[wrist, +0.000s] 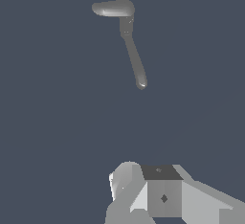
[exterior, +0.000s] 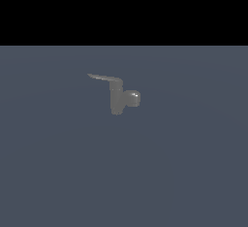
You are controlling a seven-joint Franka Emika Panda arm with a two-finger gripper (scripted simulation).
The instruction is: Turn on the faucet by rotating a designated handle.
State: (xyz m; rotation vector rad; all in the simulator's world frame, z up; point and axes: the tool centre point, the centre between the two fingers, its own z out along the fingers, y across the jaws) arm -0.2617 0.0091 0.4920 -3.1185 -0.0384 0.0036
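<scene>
Probably the faucet [exterior: 116, 100] is hard, smooth metal. Push the handle [exterior: 104, 78] near its thin tip, at the exterior view's left. The gripper [wrist: 143, 189] hangs well away; I cannot tell whether it is spread.

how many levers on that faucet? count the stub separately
1 lever: the thin flat grey tapering handle, joined to the top of the dull-grey cylindrical faucet, pointing to the exterior view's left. The short rounded stub points right.

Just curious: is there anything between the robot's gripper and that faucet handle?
No. In the wrist view only bare grey floor separates the gripper from the handle.
</scene>
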